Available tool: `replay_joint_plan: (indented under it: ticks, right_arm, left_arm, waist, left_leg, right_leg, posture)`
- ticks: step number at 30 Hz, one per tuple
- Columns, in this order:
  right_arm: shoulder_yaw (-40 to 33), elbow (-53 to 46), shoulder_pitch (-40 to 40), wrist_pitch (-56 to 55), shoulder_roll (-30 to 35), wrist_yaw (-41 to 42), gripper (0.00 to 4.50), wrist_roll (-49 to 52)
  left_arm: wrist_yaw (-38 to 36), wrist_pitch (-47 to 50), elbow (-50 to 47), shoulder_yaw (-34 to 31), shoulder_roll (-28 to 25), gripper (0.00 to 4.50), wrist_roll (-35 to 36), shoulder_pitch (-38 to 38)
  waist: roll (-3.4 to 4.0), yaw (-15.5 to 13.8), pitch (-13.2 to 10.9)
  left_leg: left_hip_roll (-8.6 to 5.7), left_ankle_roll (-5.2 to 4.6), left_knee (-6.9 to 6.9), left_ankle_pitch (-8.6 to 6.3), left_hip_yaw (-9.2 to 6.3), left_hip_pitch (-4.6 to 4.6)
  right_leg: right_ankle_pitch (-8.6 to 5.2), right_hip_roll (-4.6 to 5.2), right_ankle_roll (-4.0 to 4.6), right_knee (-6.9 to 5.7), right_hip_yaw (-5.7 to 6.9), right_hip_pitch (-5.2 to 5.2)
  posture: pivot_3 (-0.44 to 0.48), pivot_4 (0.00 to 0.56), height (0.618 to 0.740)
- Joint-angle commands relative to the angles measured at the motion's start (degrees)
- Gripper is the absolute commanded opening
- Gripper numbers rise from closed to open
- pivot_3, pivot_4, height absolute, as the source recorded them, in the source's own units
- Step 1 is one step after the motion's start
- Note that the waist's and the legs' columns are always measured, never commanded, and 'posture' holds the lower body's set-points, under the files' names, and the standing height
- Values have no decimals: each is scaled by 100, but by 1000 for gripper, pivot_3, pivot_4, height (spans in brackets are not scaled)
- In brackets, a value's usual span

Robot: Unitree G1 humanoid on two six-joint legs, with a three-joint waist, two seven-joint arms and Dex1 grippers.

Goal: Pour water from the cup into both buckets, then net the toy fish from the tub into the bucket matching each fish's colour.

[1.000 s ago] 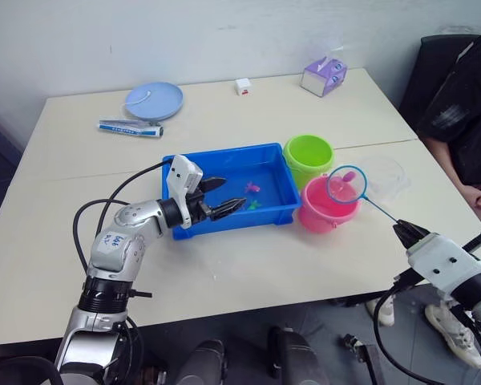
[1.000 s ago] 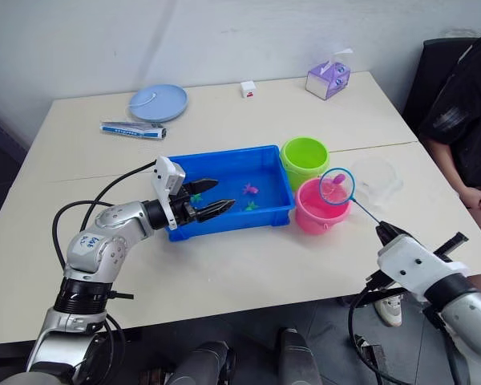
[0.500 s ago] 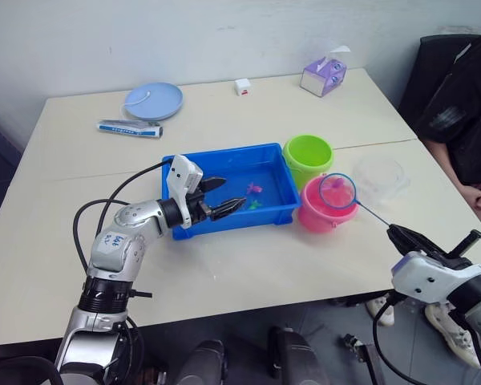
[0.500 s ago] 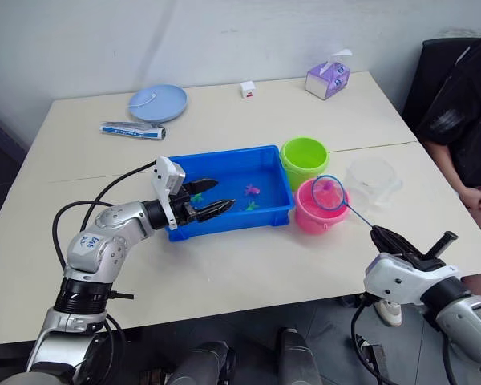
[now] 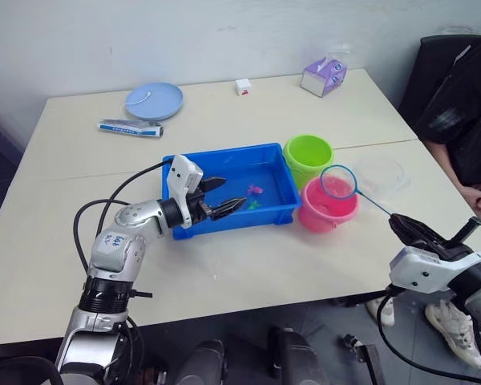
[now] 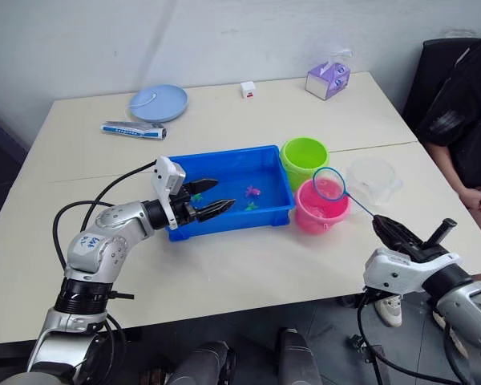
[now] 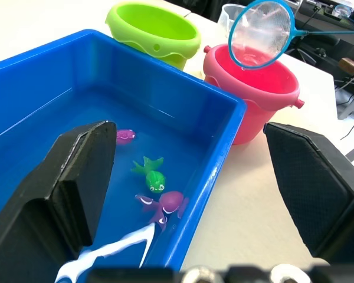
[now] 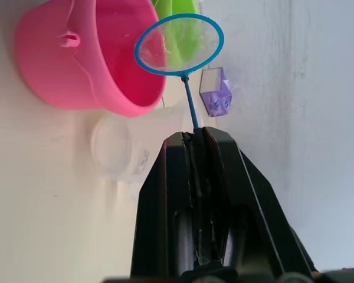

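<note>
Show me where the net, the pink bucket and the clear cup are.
Net [image 5: 340, 181]: left eye view, on the mesh inside the hoop.
Pink bucket [image 5: 321, 218]: left eye view, on its outer wall.
Clear cup [image 6: 374, 178]: right eye view, on its see-through body.

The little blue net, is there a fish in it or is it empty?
Empty. The round blue-rimmed net held over the pink plastic bucket shows only see-through mesh, no fish.

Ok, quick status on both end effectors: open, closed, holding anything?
Left end effector: open, holding nothing, over the blue tub.
Right end effector: closed on the net handle, hoop above the pink bucket.
</note>
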State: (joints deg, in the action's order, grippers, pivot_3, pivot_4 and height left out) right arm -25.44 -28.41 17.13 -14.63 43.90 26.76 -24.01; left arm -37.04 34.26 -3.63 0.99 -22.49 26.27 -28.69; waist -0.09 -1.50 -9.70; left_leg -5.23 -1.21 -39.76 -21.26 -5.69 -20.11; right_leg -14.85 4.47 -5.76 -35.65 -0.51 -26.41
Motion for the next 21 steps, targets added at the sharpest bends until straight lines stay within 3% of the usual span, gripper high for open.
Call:
replay_joint_plan:
  ticks: [1, 8, 14, 21]
  right_arm:
    - [-202, -163, -628, 431, 110, 58, 757, 446]
    - [708, -421, -2609, 1652, 188, 598, 757, 1274]
    - [1821, -181, -4200, 3293, -37, 1243, 757, 2175]
    - [2524, 767, -5368, 3316, -172, 1564, 757, 2379]
  left_arm:
    - [12, -109, -152, -82, 6, 4295, -23, 4]
    - [118, -90, -261, -122, -52, 4295, -91, 125]
    - [927, 72, -750, -309, 1, 4295, -387, 582]
    - [1383, 511, -1843, -530, 65, 4295, -203, 1330]
  waist:
    - [0, 3, 0]
    - [1, 27, 0]
    - [0, 18, 0]
    - [0, 6, 0]
  left_leg:
    - [0, 0, 0, 0, 0, -1]
    - [5, 3, -1, 0, -2, -1]
    - [5, 3, -4, 0, -9, -8]
    - [1, 2, -10, 0, -12, -13]
  right_leg:
    - [0, 0, 0, 0, 0, -1]
    - [0, -2, 0, -3, 1, -3]
    - [0, 2, 0, 3, -3, -4]
    - [0, 5, 0, 4, -1, -5]
  posture:
    - [0, 150, 740]
    - [0, 150, 740]
    - [0, 150, 740]
    - [0, 150, 740]
